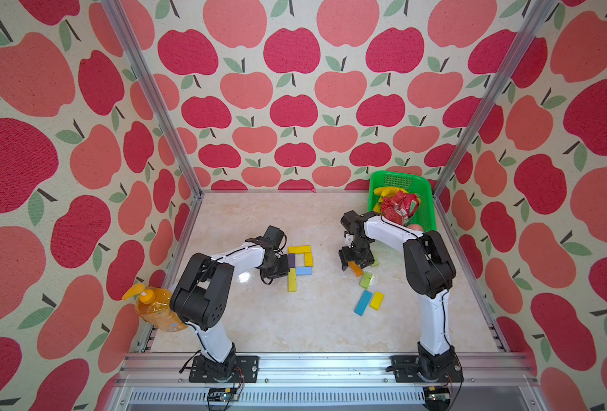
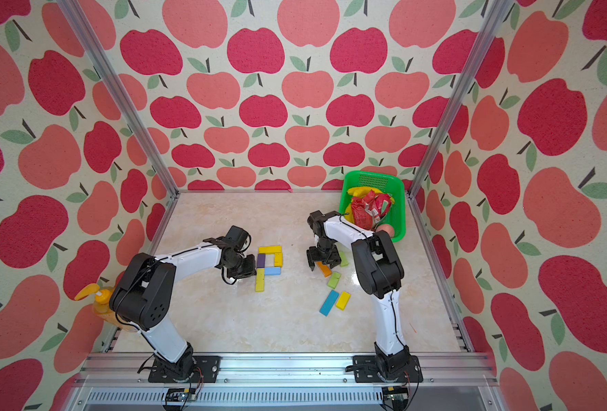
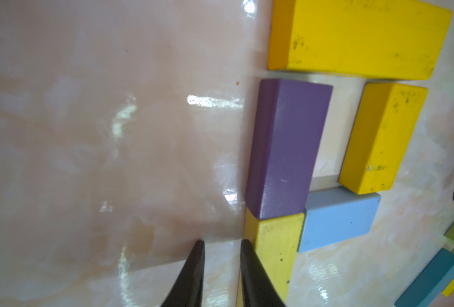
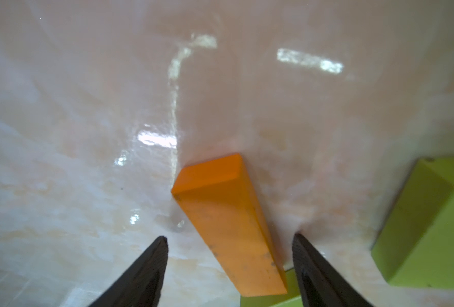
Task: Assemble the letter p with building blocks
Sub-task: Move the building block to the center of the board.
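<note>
Left end effector [image 3: 221,242], narrowly parted and empty, sits beside a long yellow painted block [image 3: 276,247]; right end effector [image 4: 229,236], released wide, straddles a flat orange block [image 4: 220,212].

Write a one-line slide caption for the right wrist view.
Right gripper, jaws open on either side of the orange block, with a light green block lying nearby.

Shows the letter p [image 1: 303,270] just below centre of frame; right of it, right gripper [image 1: 356,265] spread over an orange block [image 1: 357,271].
</note>
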Controlling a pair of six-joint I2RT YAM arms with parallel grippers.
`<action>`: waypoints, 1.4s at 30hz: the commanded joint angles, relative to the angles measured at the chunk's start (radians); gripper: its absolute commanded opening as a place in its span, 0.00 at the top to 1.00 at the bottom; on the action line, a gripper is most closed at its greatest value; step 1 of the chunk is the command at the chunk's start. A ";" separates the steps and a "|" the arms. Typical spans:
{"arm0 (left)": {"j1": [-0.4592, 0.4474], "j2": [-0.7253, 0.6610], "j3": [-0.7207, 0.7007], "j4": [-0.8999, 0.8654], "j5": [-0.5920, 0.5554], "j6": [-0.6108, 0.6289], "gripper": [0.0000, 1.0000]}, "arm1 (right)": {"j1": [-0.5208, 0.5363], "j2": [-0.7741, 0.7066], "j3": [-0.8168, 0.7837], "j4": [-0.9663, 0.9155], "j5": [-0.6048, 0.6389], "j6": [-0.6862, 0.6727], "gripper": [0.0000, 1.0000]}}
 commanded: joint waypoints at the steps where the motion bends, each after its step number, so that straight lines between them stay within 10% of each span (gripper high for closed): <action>1: -0.004 0.019 0.003 -0.023 -0.021 -0.021 0.73 | -0.003 0.014 -0.025 0.001 -0.032 0.019 0.23; 20: 0.015 -0.224 -0.038 -0.068 -0.139 -0.033 0.67 | 0.000 0.057 0.015 -0.001 -0.029 0.000 0.31; 31: 0.013 -0.256 -0.016 -0.071 -0.109 -0.027 0.65 | 0.005 0.081 0.088 -0.047 0.068 -0.027 1.00; 42: -0.061 -0.195 0.082 -0.076 -0.111 -0.004 0.64 | 0.015 0.103 0.222 -0.058 0.095 -0.202 1.00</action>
